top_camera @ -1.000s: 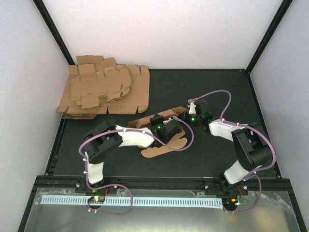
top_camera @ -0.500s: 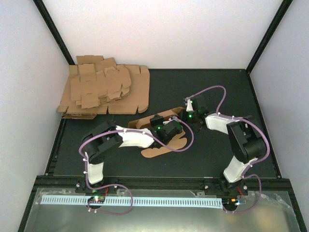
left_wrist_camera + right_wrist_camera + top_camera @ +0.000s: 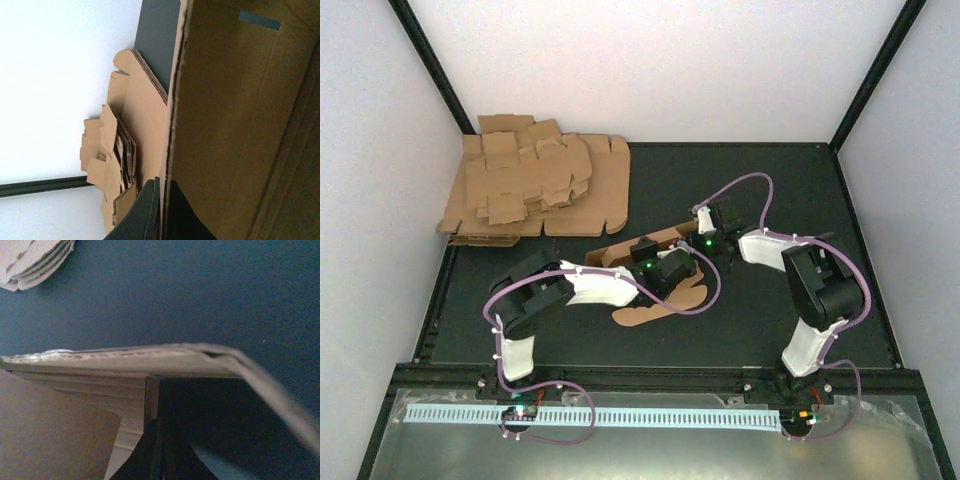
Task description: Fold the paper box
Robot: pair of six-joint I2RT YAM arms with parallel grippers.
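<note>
Pinching the edge of a raised panel, the left gripper (image 3: 161, 212) has both dark fingers (image 3: 148, 215) pressed onto the cardboard, one on each face, and the thin edge runs up out of the grip. That panel belongs to the box (image 3: 235, 125), a single brown die-cut piece. In the left wrist view it fills the right side, plain brown with a small grey-blue mark near its top corner. The right gripper (image 3: 159, 452) is closed down too, nipping a narrow upright strip of the same box. Above that strip a long folded edge crosses the right wrist view from left to right and droops at its right end.

From above, the two grippers sit close together at the middle of the counter (image 3: 760, 180), the left one just near and left of the right one. Each is at the raised far part of the box. The rest of the box lies flat on the counter, nearer the arm bases, and its rounded tabs show beneath the left arm's cable.

Well apart, in the far left corner by the left wall (image 3: 380, 200), lies a pile (image 3: 535, 190) of brown cardboard sheets with notched flaps. The left arm stretches in from the near left; the right arm comes from the near right, sharply bent
</note>
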